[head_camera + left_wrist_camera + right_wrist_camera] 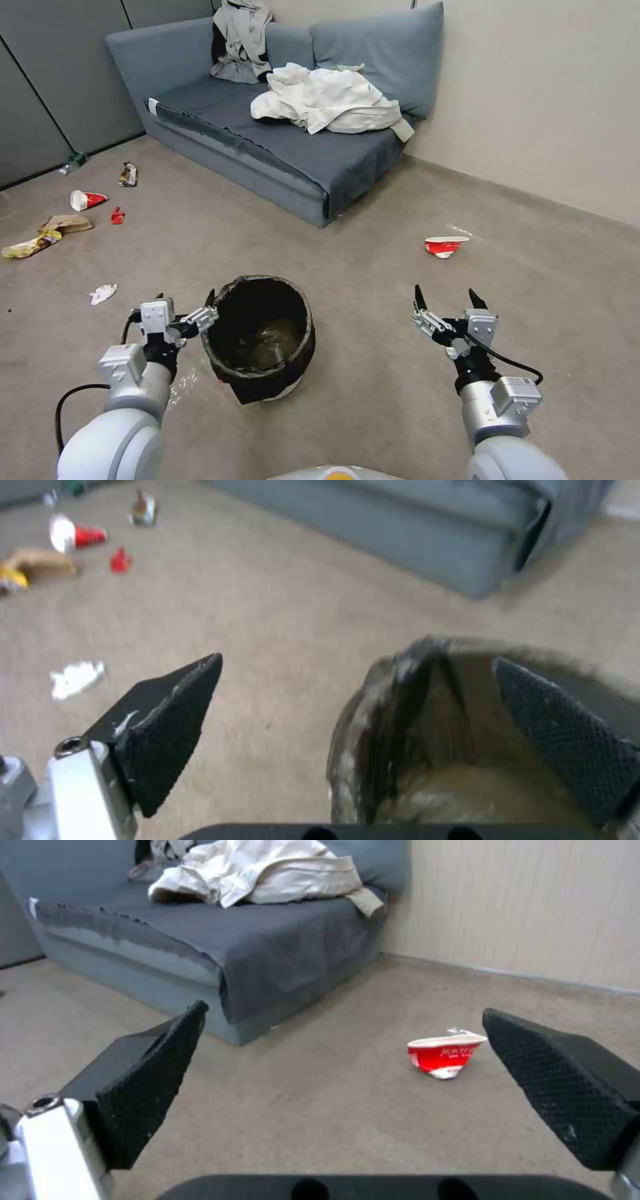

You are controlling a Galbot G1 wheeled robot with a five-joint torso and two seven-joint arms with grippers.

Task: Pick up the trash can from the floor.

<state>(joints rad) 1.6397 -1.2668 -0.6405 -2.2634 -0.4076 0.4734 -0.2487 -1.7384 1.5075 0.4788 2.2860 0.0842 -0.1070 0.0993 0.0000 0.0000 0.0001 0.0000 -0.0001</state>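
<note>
- Beige-grey carpet covers the floor (373, 400), and the trash can (260, 337) stands on it in the lower centre of the head view, a dark bag folded over its rim and a strip of its own white side visible at its base.
- Left tool (185, 301) sits at the can's left rim in the head view, its fingers spread; from there it is hard to tell whether one finger is inside the rim or just beside it.
- The left wrist view settles this: one black textured fingertip (560, 715) hangs over the can's (400, 740) dark interior, the other fingertip (177, 700) is outside over bare carpet, so the rim lies between them, unpinched. Any contact with the bag cannot be told.
- Right tool (449, 299) hovers at the lower right of the head view, well apart from the can, fingers spread and holding nothing.
- The right wrist view shows a crushed red-and-white cup (443, 1055) on the carpet between that tool's spread fingertips but farther off, and the grey sofa (253, 955) with pale cloth (260, 870) heaped on it.
- Upper left of the head view holds scattered litter (87, 200), which the left wrist view repeats at its upper left, blurred.
</note>
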